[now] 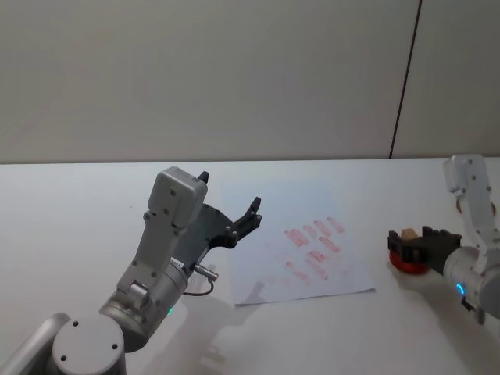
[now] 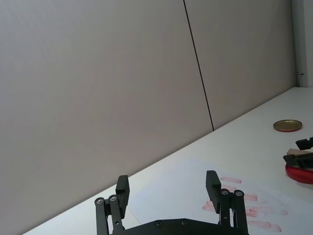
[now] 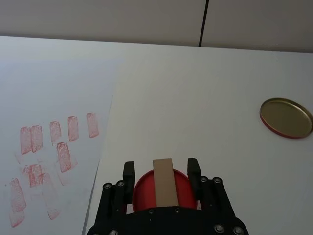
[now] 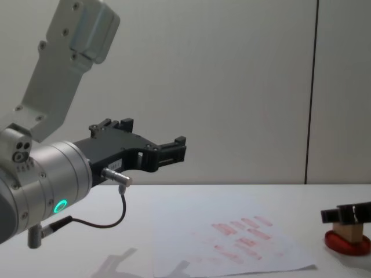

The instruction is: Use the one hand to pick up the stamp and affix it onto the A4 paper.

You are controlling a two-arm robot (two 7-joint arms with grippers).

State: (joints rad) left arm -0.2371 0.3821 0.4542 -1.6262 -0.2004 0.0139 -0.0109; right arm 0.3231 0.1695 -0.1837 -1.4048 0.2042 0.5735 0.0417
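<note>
The stamp (image 3: 165,182), a small tan wooden block, stands upright on a round red ink pad (image 3: 141,192) to the right of the A4 paper (image 1: 312,262). My right gripper (image 3: 160,168) is open and straddles the stamp, with a gap on each side of the block. From the side, the right gripper (image 4: 348,214) sits at the stamp's (image 4: 349,231) top, above the pad (image 4: 348,244). Several red prints mark the paper (image 3: 54,98). My left gripper (image 1: 230,190) is open and empty, held in the air over the paper's left edge.
A gold round lid (image 3: 286,117) lies on the white table (image 1: 78,203) beyond the ink pad. The left arm's cable and metal plug (image 4: 116,176) hang below its wrist. A grey wall closes off the table's far edge.
</note>
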